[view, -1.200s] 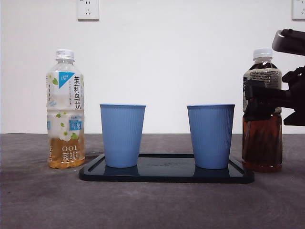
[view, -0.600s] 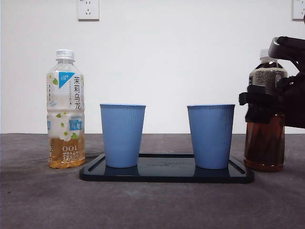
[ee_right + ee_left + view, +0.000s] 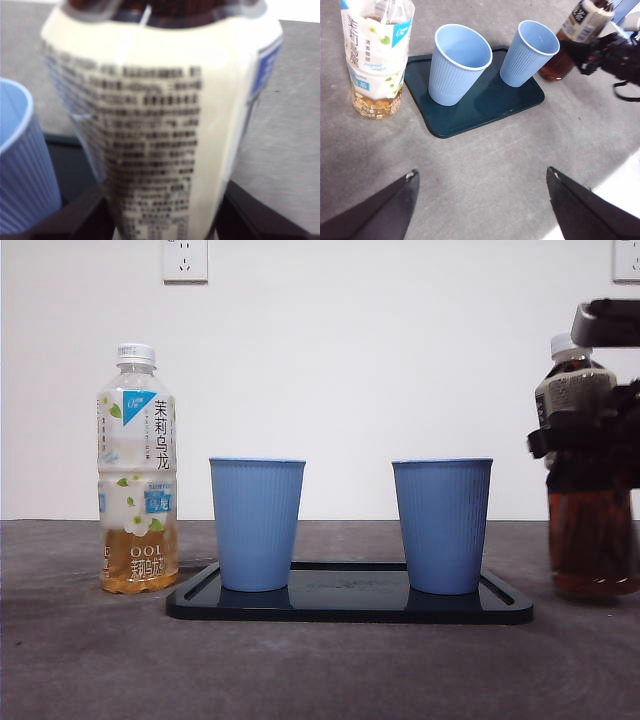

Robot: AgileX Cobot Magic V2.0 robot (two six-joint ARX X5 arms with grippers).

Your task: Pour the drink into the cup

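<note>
The right gripper (image 3: pixel 590 440) was matte black and blocky, with angular plates and a rounded, slightly glossy black housing above it. From the left wrist view it (image 3: pixel 600 47) showed stubby black segments and a thin black cable looping beside them. The left gripper (image 3: pixel 480 210) had 2 plain black, wedge-shaped jaws with smooth faces; 1 bore a small pale spot at its tip.

Lab-like test bench: bare white wall (image 3: pixel 400 360), grey table (image 3: pixel 300 670).
</note>
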